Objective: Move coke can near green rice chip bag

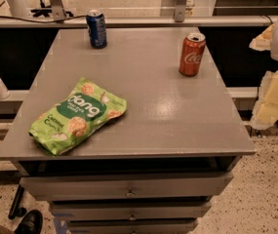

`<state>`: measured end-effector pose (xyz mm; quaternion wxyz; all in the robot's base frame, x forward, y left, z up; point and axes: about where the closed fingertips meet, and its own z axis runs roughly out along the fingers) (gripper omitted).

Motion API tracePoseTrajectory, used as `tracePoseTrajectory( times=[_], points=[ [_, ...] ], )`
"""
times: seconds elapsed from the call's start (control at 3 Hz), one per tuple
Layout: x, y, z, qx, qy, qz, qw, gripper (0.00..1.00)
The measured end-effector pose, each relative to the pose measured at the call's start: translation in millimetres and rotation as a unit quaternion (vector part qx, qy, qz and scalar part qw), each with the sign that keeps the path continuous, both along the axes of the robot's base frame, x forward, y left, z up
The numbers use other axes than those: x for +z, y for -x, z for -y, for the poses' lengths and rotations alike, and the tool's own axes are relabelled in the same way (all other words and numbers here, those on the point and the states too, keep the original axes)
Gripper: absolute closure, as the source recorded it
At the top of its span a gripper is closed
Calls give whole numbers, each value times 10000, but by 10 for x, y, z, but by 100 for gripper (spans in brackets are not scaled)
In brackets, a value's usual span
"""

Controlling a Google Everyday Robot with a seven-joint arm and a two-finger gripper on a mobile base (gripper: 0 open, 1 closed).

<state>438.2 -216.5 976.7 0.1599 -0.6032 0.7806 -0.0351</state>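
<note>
- Closest to you, the grey drawers (129, 185) sit under the table (177, 126)
- Your green chip bag (78, 115) lies flat on the front left of the table
- Your coke can (192, 54) stands upright at the back right, well apart from the chip bag
- A blue can (97, 29) stands at the back left
- Your gripper (274, 94) hangs off the table's right edge, clear of the coke can; it is wide open
</note>
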Motion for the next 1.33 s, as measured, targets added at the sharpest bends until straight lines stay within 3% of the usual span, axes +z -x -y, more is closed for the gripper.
tracePoseTrajectory(
  times=[0.33, 0.67, 1.0, 1.33],
  points=[
    [0, 0, 0, 0, 0, 1, 10000, 0],
    [-54, -57, 20, 70, -248, 10, 9997, 0],
    [-254, -305, 62, 110, -744, 137, 9971, 0],
    [-458, -721, 124, -3, -1111, 486, 9926, 0]
  ],
)
